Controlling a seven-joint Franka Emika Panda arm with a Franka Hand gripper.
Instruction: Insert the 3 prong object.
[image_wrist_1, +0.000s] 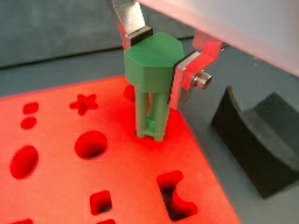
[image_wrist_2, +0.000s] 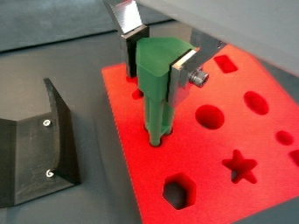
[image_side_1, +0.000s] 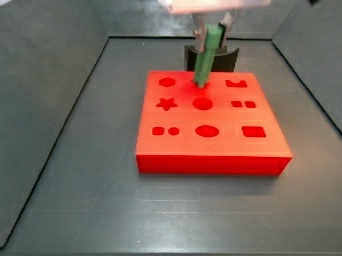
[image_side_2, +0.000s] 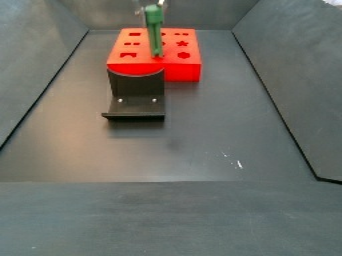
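Note:
The 3 prong object is a bright green piece with a thick head and thin parallel rods. It hangs upright in my gripper, which is shut on its head; both wrist views show this. The rod tips meet the top of the red block near the edge that faces the fixture. I cannot tell whether the tips sit inside holes. In both side views the green piece stands over the block's fixture-side part, under the gripper.
The red block has several shaped cutouts: star, circles, ovals, hexagon, squares. The dark fixture stands close to the block's side. Grey bin walls slope up around the floor.

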